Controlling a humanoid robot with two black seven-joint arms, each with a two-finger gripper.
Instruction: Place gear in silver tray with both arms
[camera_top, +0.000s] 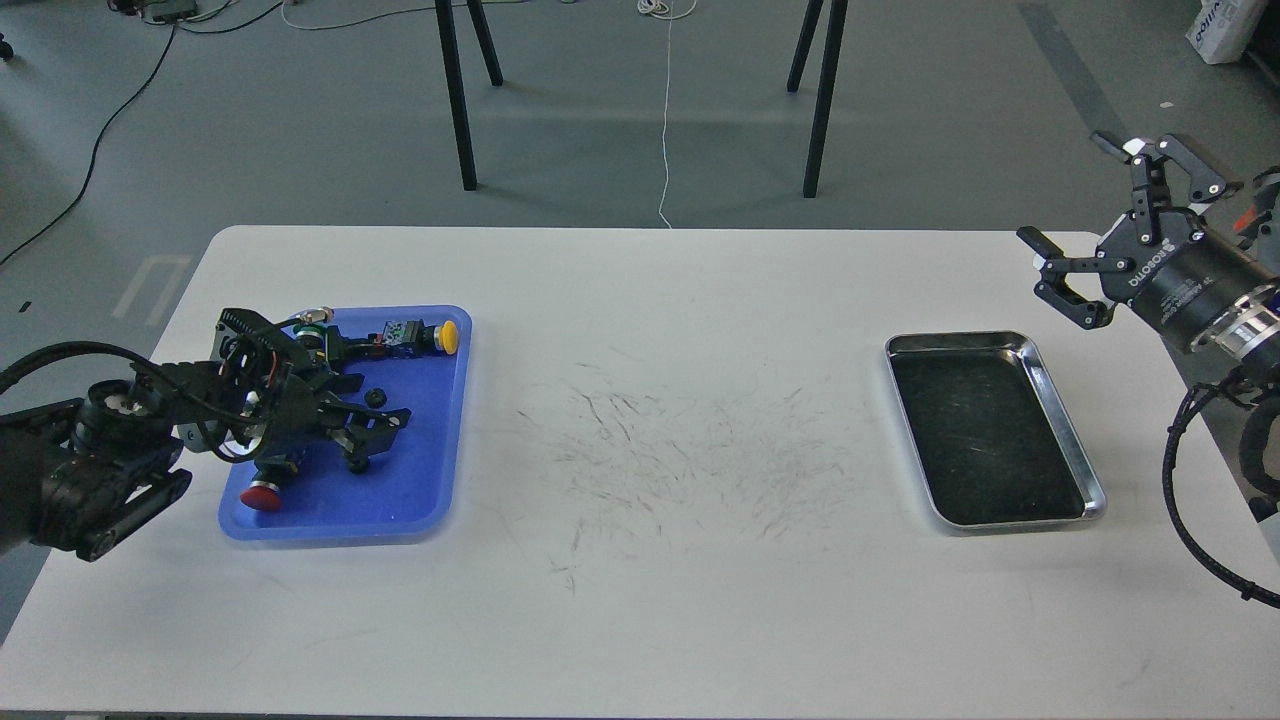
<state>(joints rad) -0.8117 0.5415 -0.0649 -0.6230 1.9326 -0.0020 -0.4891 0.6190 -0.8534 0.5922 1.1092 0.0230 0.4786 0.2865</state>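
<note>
Over at three o'clock, the right tool (1100, 215) hangs above the table (640, 500) edge with its fingers (1065, 290) spread wide apart, holding nothing and touching nothing. At nine o'clock the left tool (365, 435) reaches into the blue tray (400, 500), low among the parts there; its dark fingers blend with the black pieces around them, so I cannot tell whether they are apart or together, or whether they grip anything. Small black round pieces (376, 397) lie just beside it, possibly gears, though too small to be sure. A yellow-capped button (447, 336) sits at the tray's two o'clock corner and a red-capped one (262, 495) at its seven o'clock corner. The silver tray (1060, 400) lies at about four o'clock on the table, well apart from the blue tray, below the right tool, its dark scratched bottom bare. Both arms are cut off by the frame edges.
</note>
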